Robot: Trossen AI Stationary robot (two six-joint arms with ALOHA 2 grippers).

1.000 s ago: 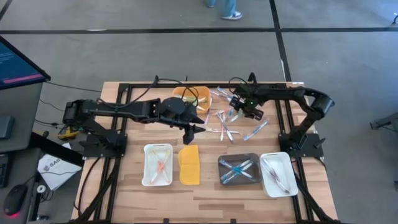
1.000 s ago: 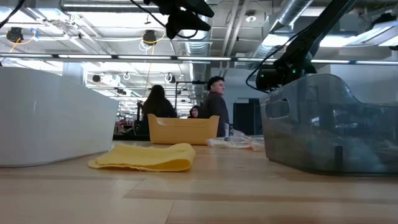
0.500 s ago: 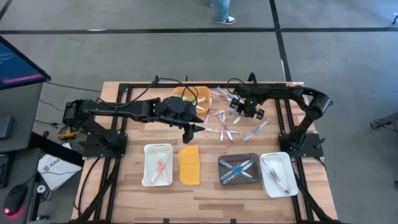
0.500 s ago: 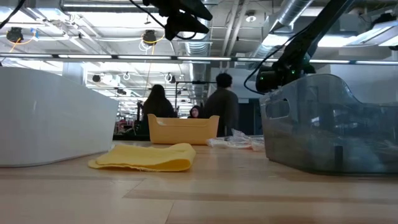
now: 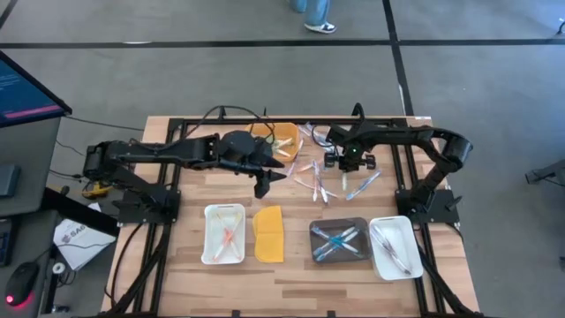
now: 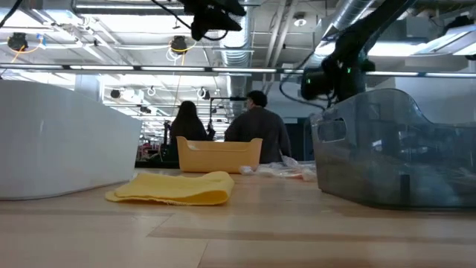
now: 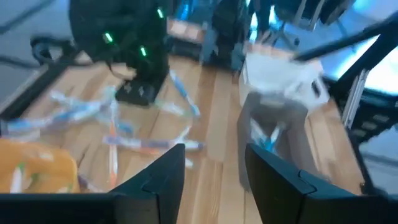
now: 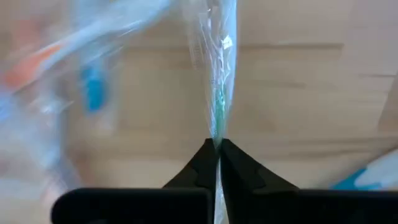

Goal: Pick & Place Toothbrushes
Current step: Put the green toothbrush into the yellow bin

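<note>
**Right gripper clamping a wrapped green toothbrush at the pile**

The right gripper (image 8: 217,149) is sitting at the loose pile of toothbrushes (image 5: 316,172) on the far middle of the table (image 5: 291,274), its fingers pinched tight together on a clear-wrapped toothbrush with green showing inside (image 8: 219,99). In the right wrist view the wrapper is running straight out from between the fingertips, with the wooden surface behind it and blurred blue and orange pieces off to one side.

The left gripper (image 7: 214,171) is hovering above the table just beside the yellow bin (image 5: 274,139), its fingers spread apart and holding nothing.

Along the near edge, four items are lying in a row: a white tray (image 5: 224,233) containing pink/orange toothbrushes, the flat yellow cloth (image 5: 269,234), a dark clear tray (image 5: 339,240) with blue ones, and a second white tray (image 5: 394,246) with clear ones.

In the low view, people are standing in the room behind the table.
</note>
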